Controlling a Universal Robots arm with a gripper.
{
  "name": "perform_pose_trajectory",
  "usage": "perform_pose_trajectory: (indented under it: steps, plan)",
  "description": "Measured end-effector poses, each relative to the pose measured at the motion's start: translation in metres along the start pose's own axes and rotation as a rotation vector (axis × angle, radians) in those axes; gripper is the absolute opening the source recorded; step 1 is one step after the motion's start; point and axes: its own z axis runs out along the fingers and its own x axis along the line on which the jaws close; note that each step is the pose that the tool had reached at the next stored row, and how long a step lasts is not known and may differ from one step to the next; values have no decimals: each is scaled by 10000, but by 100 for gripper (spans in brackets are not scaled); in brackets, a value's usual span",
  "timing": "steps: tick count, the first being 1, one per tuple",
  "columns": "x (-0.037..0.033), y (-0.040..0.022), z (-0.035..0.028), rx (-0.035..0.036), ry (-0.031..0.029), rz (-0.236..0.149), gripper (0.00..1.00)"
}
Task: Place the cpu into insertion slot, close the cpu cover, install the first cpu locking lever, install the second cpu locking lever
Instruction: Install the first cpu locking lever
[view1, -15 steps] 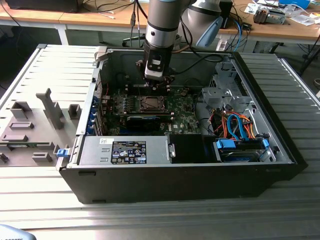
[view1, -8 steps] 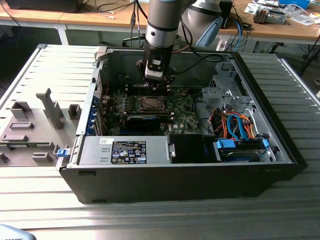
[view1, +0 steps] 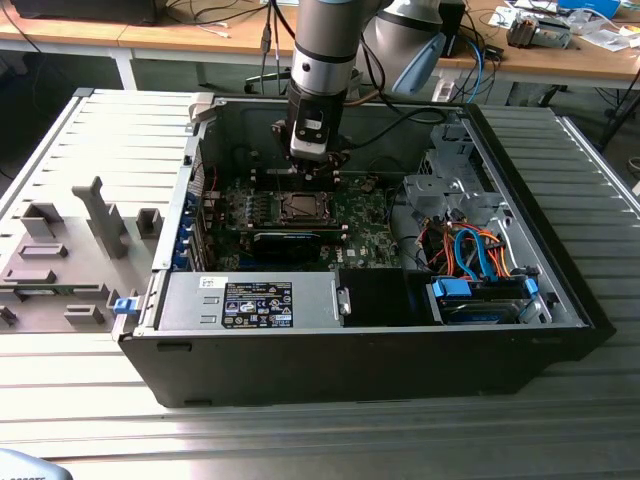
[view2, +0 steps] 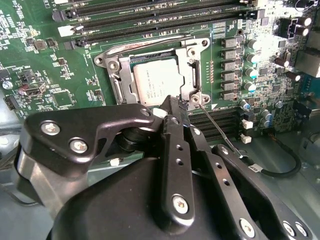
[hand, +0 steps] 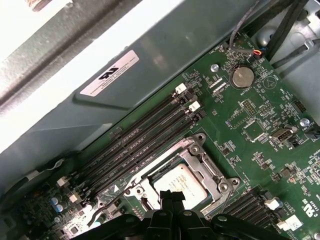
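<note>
Off to the claw's (view2: 169, 104) left in the second wrist view: bare green board (view2: 45, 65) with small parts, well apart, little danger there. Straight ahead of the fingertips, just beyond them: cpu (view2: 155, 82) lying flat in the slot (view1: 300, 208), with the cover (view2: 192, 75) folded down over its edges. Past that, farther from the claw: long memory slots (view2: 150, 22). Fingers pinched together, nothing visibly caught between them, tips hovering at the socket's near corner. Just right of the tips: a thin wire lever (view2: 220, 131), slanting away from that corner and, by the look of it, not latched. Main risk, judged from here: pressing with clenched tips and slipping off so thin and springy a rod, then striking the cover or the board beside it. Also possible: pushing the lever askew, missing its hook, leaving the cover loose over the chip. Farther right of the claw: a row of capacitors (view2: 252, 57), close enough to be clipped by a sideways skid. In the exterior view, across the socket from them: a tangle of cables (view1: 470, 255) inside the case (view1: 350, 360), likely to snag only on a wide swing.
</note>
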Motion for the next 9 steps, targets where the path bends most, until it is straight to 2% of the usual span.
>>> perform_pose_trajectory:
  steps: [9]
  plan:
    - [0,0,0,12,-6,-159,11]
